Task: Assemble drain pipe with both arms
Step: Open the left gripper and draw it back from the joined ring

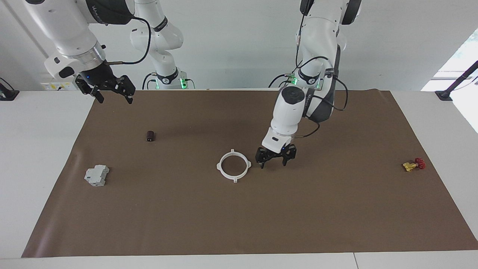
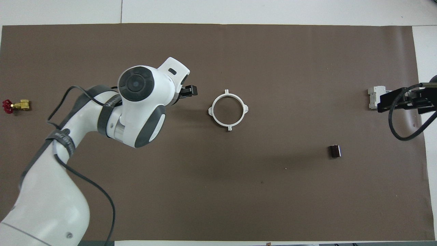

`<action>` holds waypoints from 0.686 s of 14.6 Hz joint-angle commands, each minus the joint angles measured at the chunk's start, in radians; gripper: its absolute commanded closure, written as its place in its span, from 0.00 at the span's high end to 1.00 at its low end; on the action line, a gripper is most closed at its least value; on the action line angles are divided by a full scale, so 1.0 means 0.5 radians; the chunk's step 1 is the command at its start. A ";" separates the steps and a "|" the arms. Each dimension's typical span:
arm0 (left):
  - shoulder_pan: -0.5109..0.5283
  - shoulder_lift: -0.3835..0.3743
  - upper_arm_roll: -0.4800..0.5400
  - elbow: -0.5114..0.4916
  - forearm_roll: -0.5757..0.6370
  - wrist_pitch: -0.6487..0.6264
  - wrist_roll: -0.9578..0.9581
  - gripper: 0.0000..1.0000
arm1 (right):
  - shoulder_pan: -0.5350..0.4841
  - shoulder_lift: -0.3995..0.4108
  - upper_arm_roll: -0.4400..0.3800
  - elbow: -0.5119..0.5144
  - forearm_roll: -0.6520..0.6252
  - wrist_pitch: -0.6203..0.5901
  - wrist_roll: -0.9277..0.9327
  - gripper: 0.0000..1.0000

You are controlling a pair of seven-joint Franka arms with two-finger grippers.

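Observation:
The drain pipe [image 1: 233,165] lies flat on the brown mat as one white ring with four nubs; it also shows in the overhead view [image 2: 228,109]. My left gripper [image 1: 273,163] is open and empty, low over the mat just beside the ring, toward the left arm's end, apart from it. In the overhead view its fingers [image 2: 189,91] stick out from under the arm's wrist. My right gripper [image 1: 115,99] is open and empty, raised high over the mat at the right arm's end; it shows in the overhead view [image 2: 403,100] too.
A grey boxy block [image 1: 96,175] [image 2: 375,97] sits at the right arm's end. A small dark cylinder [image 1: 150,135] [image 2: 335,151] lies nearer to the robots than the block. A yellow-and-red valve [image 1: 413,164] [image 2: 13,106] lies at the left arm's end.

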 commanded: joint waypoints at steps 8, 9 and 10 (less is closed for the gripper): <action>0.633 -0.606 0.002 -0.128 -0.027 -0.758 0.717 1.00 | -0.017 -0.018 0.017 -0.011 -0.024 0.040 -0.038 1.00; 0.691 -0.643 0.005 -0.104 -0.030 -0.807 0.720 1.00 | -0.017 -0.018 0.017 -0.011 -0.021 0.040 -0.038 1.00; 0.728 -0.646 0.005 -0.067 -0.033 -0.841 0.720 1.00 | -0.020 -0.018 0.017 -0.011 -0.021 0.040 -0.038 1.00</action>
